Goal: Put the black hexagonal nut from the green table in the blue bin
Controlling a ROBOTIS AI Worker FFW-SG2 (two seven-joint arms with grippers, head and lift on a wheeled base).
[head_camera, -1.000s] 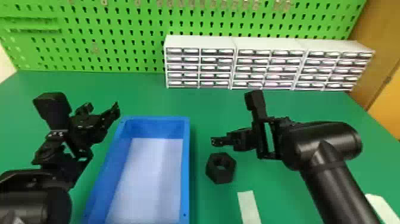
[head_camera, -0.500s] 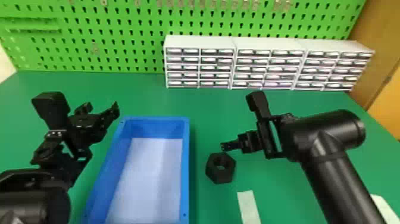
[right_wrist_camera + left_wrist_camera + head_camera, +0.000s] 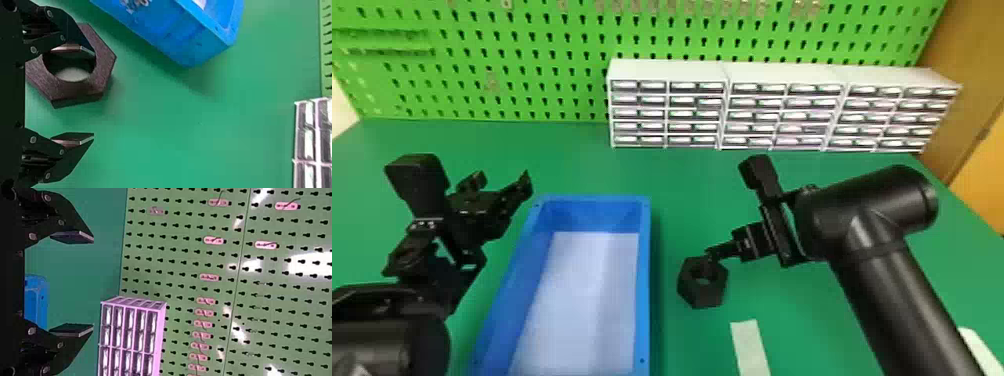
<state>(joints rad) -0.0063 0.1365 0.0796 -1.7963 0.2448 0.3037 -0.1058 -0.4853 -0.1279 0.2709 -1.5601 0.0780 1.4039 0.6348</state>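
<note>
The black hexagonal nut (image 3: 702, 295) lies on the green table (image 3: 692, 185), just right of the blue bin (image 3: 643, 300). My right gripper (image 3: 714, 254) is at the nut's far edge. In the right wrist view my right gripper (image 3: 94, 94) stands open, one finger over the hole of the nut (image 3: 102, 66) and the other outside it; whether that finger is inside the hole I cannot tell. My left gripper (image 3: 504, 182) is parked beside the bin's far left corner; in the left wrist view the left gripper (image 3: 93, 284) is open with nothing between its fingers.
White drawer cabinets (image 3: 722, 70) stand at the back of the table before a green pegboard (image 3: 532, 60). A pale strip (image 3: 749, 345) lies to the near right of the nut. Another white object (image 3: 977, 350) is at the right edge.
My right gripper has come nearer and lower, from beyond and right of the nut to its far edge. The left arm and the nut have kept their places.
</note>
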